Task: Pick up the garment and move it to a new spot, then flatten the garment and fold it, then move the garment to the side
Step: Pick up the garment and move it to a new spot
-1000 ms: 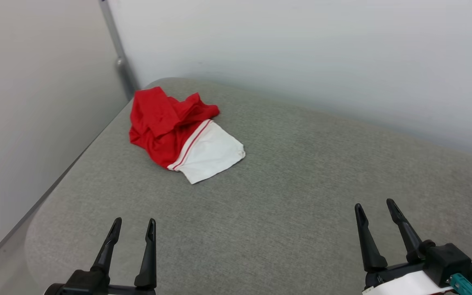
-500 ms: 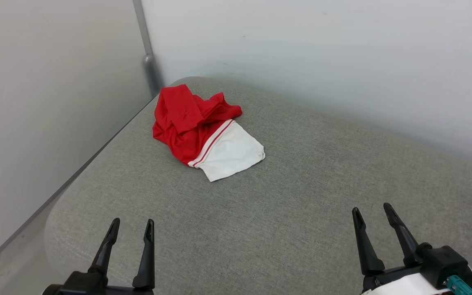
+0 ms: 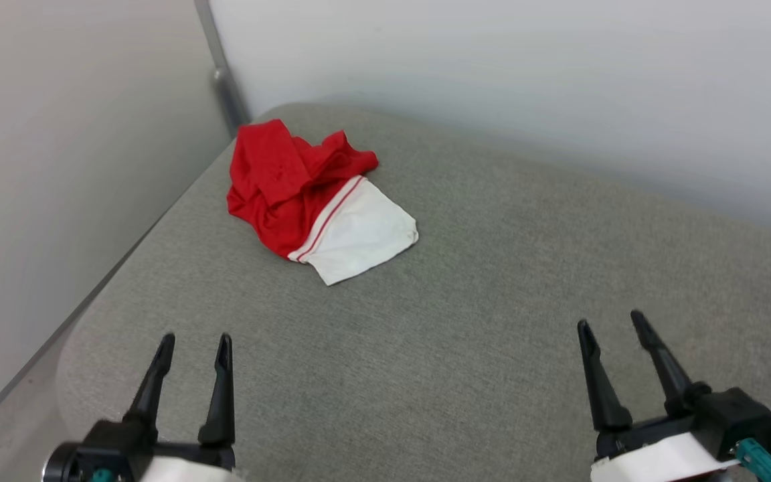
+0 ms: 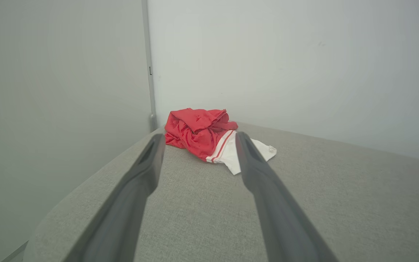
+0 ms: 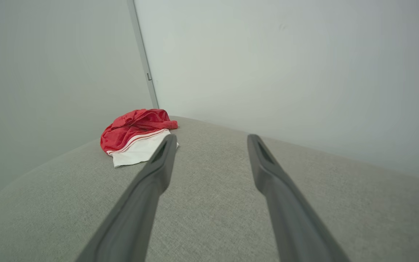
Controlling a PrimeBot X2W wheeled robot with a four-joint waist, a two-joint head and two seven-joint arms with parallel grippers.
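The red jersey T-shirt (image 3: 278, 181) lies in a crumpled heap on the grey cloth worktop (image 3: 479, 314), close to the grey pole (image 3: 221, 87) in the corner of the walls. A white sleeve (image 3: 359, 234) sticks out flat on the side away from the pole, with thin red stripes where it meets the red cloth. The left hand (image 3: 196, 339) and the right hand (image 3: 610, 320) hover over the worktop far from the pole, the right one farthest. Both hands have their fingers spread wide and hold nothing.
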